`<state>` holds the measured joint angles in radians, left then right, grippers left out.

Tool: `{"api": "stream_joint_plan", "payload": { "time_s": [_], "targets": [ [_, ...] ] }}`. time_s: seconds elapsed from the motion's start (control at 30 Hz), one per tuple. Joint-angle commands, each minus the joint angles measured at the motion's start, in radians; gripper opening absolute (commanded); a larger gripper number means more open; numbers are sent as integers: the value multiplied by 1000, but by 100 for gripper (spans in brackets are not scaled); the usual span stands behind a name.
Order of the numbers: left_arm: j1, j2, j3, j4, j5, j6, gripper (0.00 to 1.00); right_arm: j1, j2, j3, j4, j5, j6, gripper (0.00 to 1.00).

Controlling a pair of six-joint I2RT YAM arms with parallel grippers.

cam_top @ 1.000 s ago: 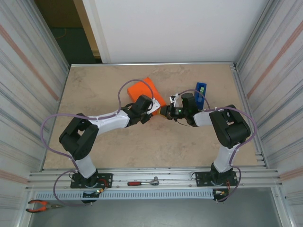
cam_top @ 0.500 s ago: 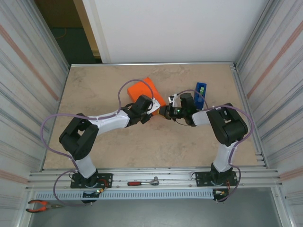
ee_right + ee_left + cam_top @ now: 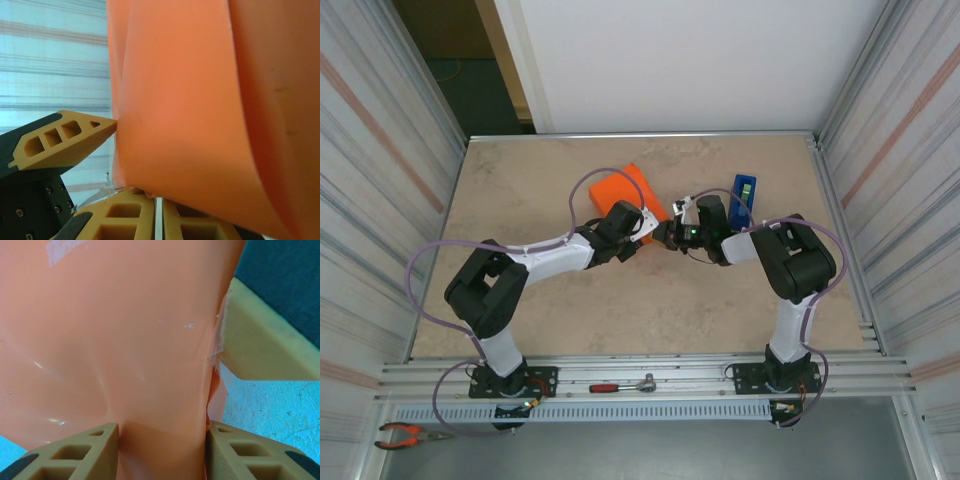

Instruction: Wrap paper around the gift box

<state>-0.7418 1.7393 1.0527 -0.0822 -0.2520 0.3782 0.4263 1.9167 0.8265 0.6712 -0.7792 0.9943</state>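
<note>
On the table [image 3: 570,310], the gift box [image 3: 625,192] is clamped by the left gripper [image 3: 162,437], its end paper [image 3: 190,125] seemingly pinched by the right gripper [image 3: 157,215] for folding.

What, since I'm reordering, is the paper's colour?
The paper is plain bright orange, clearest in the right wrist view.

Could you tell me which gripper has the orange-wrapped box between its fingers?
The left gripper: its fingers straddle the gift box, whereas the right gripper is shut.

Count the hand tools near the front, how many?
2: a red-handled wrench on the front rail, and orange-handled pliers at the near left corner. More may be hidden.
</note>
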Motion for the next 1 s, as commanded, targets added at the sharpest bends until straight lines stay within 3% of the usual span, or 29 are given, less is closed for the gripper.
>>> {"api": "stream_joint_plan", "payload": {
  "time_s": [0.0,0.3,0.97],
  "targets": [
    [-7,31,-8,-89,57,-3,45,2,-23,-30,27,20,17,10],
    [-7,30,-9,-89,56,-4,45,-3,-97,-98,24,28,12,9],
    [-6,26,-12,-86,55,-4,45,19,-105,-26,-13,18,12,0]
  ]
}}
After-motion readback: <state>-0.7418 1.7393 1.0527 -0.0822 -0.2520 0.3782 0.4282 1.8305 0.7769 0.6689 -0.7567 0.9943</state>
